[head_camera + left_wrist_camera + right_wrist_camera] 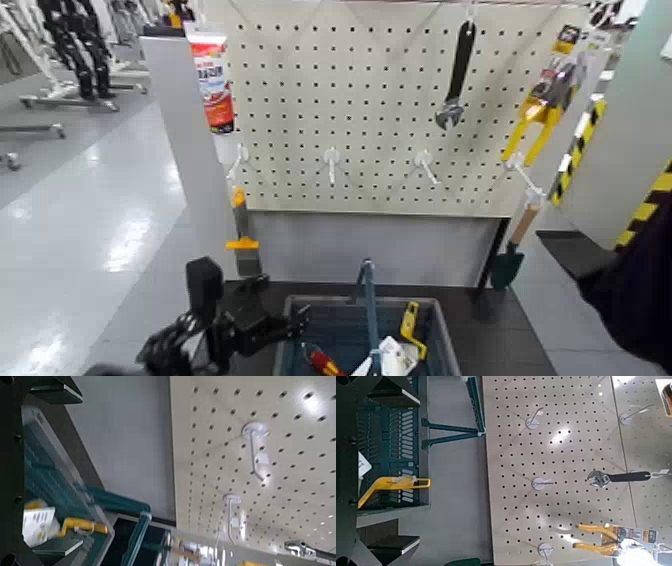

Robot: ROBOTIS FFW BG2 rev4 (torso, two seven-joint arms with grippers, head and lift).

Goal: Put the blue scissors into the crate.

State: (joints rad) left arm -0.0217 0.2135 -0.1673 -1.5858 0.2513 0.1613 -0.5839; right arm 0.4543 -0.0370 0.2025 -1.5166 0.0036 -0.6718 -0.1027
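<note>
Two tools are in play, and both stand open with nothing between their fingers, as each wrist view shows at its left edge.

At the lower left of the head view, the left tool (235, 325) hangs just beside the crate (440, 340). The crate sits on the dark counter at bottom centre, its upright handle running away from the robot toward the pegboard (380, 120). The left arm is therefore plainly the nearer one. The right tool (415, 467) does not show in the head view, and only its own camera places it, facing the pegboard with the crate at the frame's left.

No blue scissors can be picked out with certainty: no blue handles hang on the board. Among the tools hanging there are a wrench (455, 75) at upper centre right and yellow pliers (540, 105) further right. A white card (388, 357) lies inside the crate beside a yellow-handled tool (410, 328). It may well be the scissors' card, already in, but I cannot confirm that.

Only the left wrist view brings that card (36, 525) close, against the crate's slatted wall. The head view shows the whole spread of board hooks.
</note>
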